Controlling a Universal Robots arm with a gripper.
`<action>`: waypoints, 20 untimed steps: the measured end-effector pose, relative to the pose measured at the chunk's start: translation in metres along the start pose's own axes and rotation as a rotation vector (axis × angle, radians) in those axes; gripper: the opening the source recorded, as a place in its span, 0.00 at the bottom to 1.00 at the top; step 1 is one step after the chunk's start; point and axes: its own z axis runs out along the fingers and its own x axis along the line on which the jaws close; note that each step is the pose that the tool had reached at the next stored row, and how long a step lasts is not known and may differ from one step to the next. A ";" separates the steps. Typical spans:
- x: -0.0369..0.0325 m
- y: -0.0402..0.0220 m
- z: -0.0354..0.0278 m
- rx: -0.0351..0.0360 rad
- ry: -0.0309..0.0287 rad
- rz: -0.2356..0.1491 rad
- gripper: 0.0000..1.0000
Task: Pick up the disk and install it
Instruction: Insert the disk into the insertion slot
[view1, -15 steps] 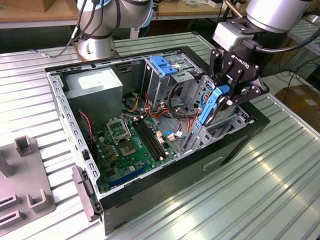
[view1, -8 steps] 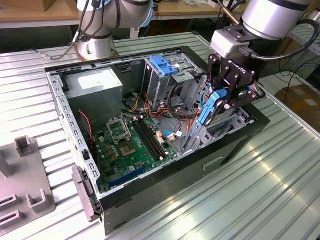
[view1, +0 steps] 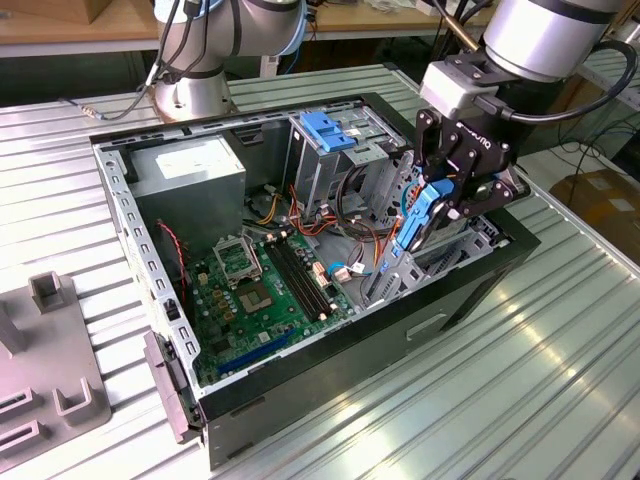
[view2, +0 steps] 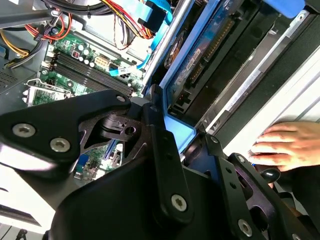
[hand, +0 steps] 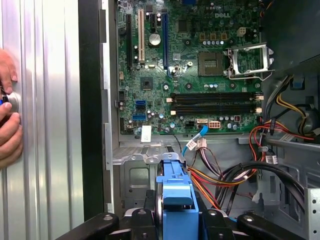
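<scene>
Disk (view1: 412, 228), blue rails showing, hangs tilted on edge inside the open computer case (view1: 340, 365). In the exterior view it is at about three o'clock from the green motherboard (view1: 265, 290), with its lower end down in a metal bay beside the cables. The tool (view1: 445, 200) is closed on its upper end, pinching the blue carrier from both sides. At eleven o'clock from it stands the drive cage (view1: 330, 150), topped by a blue bracket. A person's hand (view2: 285, 145) lies on the ribbed tabletop (view1: 500, 400), just outside the case wall.
</scene>
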 end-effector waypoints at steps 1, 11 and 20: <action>0.0000 0.0000 0.0000 0.0000 0.0000 0.000 0.37; 0.0000 0.0000 0.0004 0.0000 -0.0001 0.000 0.37; 0.0000 0.0000 0.0005 0.0000 0.0000 0.000 0.45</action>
